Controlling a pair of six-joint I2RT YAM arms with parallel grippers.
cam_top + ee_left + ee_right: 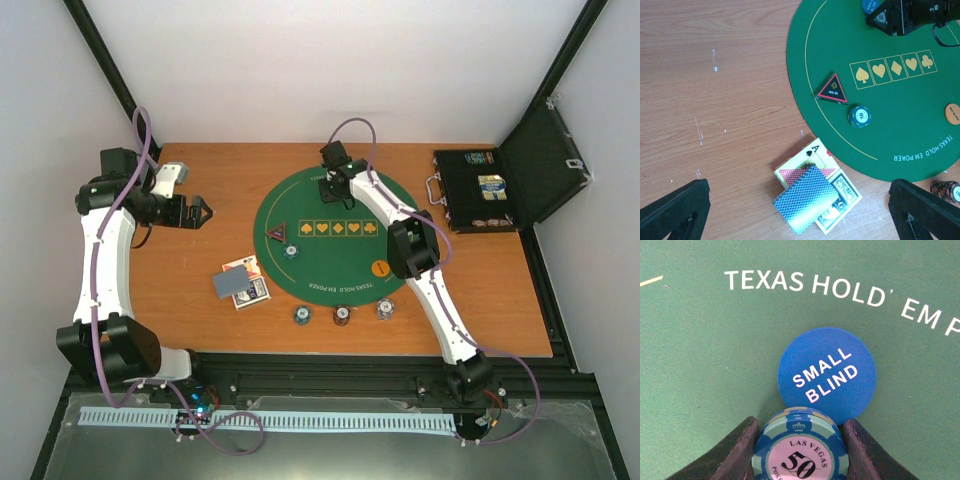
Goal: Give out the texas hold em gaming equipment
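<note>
The right gripper (800, 440) clamps the 50 chip (799, 452) between its fingers (735, 452) (left gripper (797, 182) spread wide).

The orange-brown wooden table (190, 275) carries a large round green felt mat (330, 262) at its centre and an open black hinged case (478, 190) at 2 o'clock. On the bare wood beside the mat, a loose pile of blue-grey-backed playing cards (240, 284) lies at 8 o'clock. Three round stripe-edged poker chips (343, 315) sit in a row at 6 o'clock.
</note>
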